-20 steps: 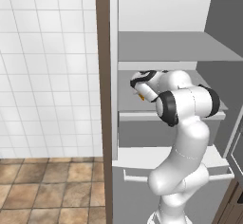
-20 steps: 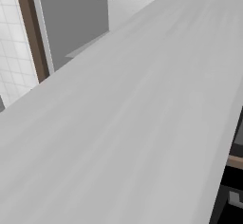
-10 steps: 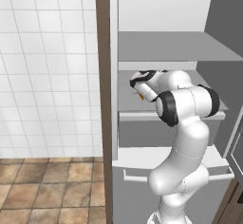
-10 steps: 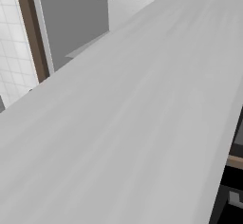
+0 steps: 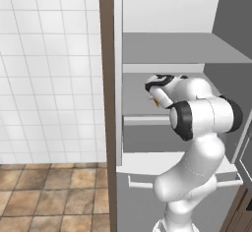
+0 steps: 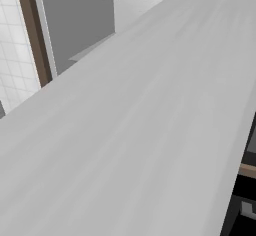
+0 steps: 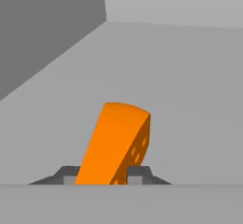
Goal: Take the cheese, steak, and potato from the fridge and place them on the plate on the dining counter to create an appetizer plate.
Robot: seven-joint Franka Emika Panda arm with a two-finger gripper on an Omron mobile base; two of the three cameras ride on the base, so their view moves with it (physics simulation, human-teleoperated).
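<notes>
The cheese [image 7: 118, 142], an orange wedge with small holes, is held tilted above the pale grey shelf of the fridge [image 7: 190, 76]. My gripper [image 7: 103, 176] is shut on its lower end, one dark fingertip on each side. From the left base view, my arm reaches into the fridge [image 5: 167, 49] at the middle shelf. There the gripper [image 5: 154, 99] points left, with a bit of orange cheese [image 5: 156, 103] showing at its tip. The steak, potato, plate and dining counter are out of view.
A brown post [image 5: 106, 103] and a white tiled wall [image 5: 49, 69] lie left of the fridge opening, above a brown tiled floor [image 5: 49, 196]. A drawer [image 5: 147, 164] juts out below the arm. A broad pale grey panel [image 6: 150, 130] crosses the right base view close up.
</notes>
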